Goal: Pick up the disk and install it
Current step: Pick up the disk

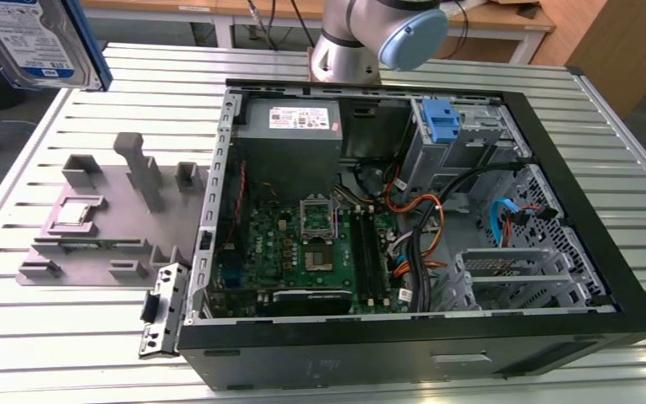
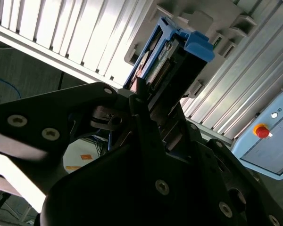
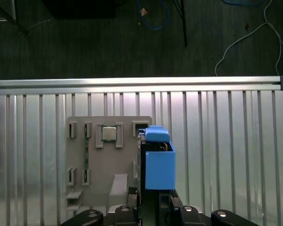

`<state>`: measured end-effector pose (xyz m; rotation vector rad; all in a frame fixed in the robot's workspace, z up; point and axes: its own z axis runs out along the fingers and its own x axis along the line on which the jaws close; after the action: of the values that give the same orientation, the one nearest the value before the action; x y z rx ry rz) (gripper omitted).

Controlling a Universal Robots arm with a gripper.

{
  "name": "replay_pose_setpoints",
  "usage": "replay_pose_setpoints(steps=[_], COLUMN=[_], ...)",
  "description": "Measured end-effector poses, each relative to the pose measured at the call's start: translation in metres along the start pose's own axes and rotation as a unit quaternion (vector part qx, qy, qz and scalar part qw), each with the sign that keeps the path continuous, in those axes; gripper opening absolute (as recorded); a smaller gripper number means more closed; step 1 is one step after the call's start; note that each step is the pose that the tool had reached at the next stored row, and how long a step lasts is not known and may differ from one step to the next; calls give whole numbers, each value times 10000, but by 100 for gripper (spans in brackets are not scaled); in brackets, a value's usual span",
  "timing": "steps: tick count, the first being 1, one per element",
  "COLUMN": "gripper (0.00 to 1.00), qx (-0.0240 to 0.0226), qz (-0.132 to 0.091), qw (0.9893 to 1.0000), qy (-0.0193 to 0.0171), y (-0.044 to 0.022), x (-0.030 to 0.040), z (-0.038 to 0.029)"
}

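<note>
Slatted metal table (image 1: pixel 31 337) carries an open computer case (image 1: pixel 592 278) and a grey holder tray (image 1: pixel 98 227). The claw (image 3: pixel 153 202) is clamped on the disk (image 1: pixel 37 42), which is held upright in the air over the tray's edge, well apart from the case.

Exterior view: high and oblique, looking down across the slatted tabletop (image 1: pixel 110 67) at the open computer case (image 1: pixel 413 345), with the disk (image 1: pixel 37 42) close to the lens. First wrist view: straight down from well above onto the grey fixture plate (image 3: pixel 113 160) near the tabletop's edge. Second wrist view: close on the disk, tilted. All three views share the disk and the plate.
</note>
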<state>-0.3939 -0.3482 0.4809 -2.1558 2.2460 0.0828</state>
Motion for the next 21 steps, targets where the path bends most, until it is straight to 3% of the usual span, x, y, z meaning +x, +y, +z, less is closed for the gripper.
replay_pose_setpoints(steps=[12,21], gripper=[35,35], qx=[-1,0], qz=[0,0], qw=[10000,10000], qy=[0,0], y=[0,2], x=[0,-7], z=[-8,-114])
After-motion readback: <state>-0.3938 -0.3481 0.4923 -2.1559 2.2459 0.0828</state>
